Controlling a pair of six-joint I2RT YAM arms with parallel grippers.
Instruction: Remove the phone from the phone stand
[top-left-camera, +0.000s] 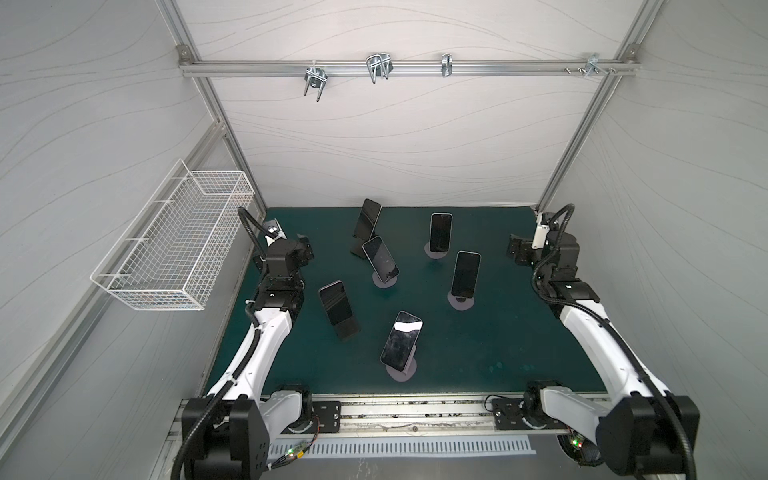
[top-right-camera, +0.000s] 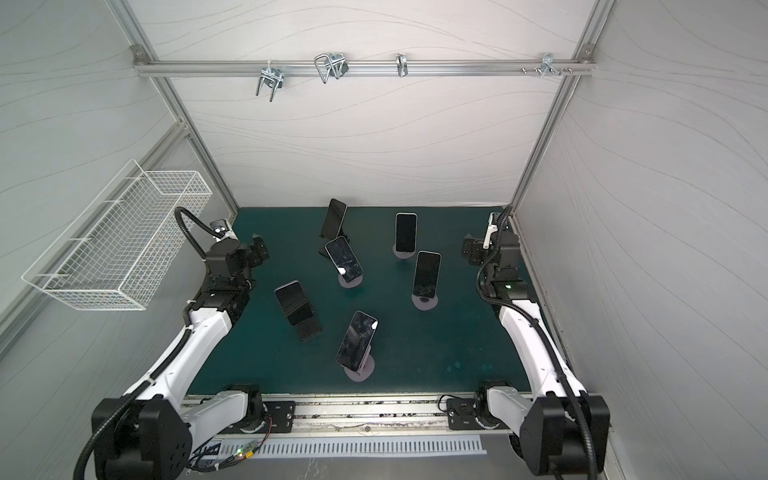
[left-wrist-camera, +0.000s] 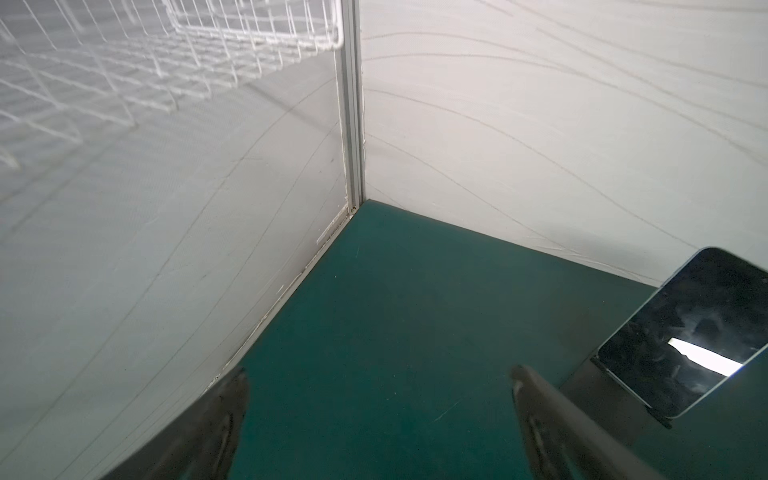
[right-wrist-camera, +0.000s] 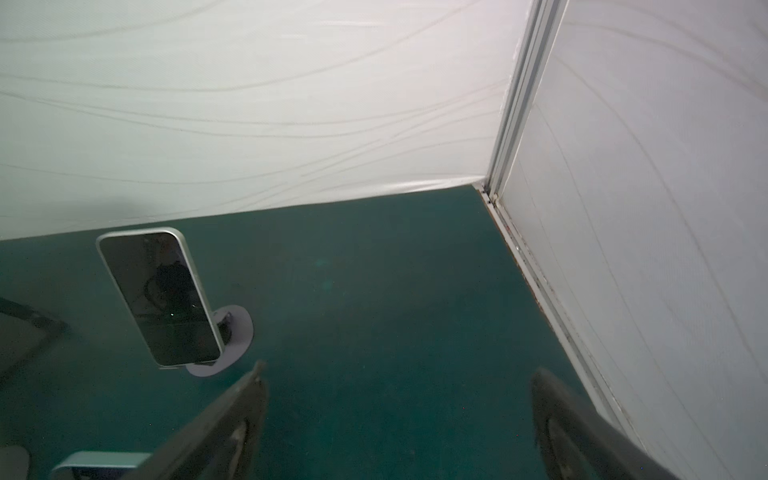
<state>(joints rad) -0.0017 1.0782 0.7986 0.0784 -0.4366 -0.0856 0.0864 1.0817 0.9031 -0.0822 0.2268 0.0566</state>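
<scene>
Step in hand: the start, by my reading; all six phones (top-left-camera: 402, 340) lean on their stands (top-left-camera: 402, 374) and neither arm touches one.
Left gripper (top-left-camera: 306, 247): jaws released, empty, over the tabletop's (top-left-camera: 498, 332) far left corner.
Right gripper (top-left-camera: 514, 249): jaws released, empty, by the far right corner.
Phones: spread from the far edge to the near middle; the far-left phone (top-left-camera: 368, 218) sits on a black stand (top-left-camera: 356, 249), the far-right phone (top-left-camera: 440, 232) on a round grey stand (top-left-camera: 436, 252).
Next move: probably one gripper swings in to the phone nearest it, closes across the side edges, and lifts up along the stand's lean, so the stand does not tip.
</scene>
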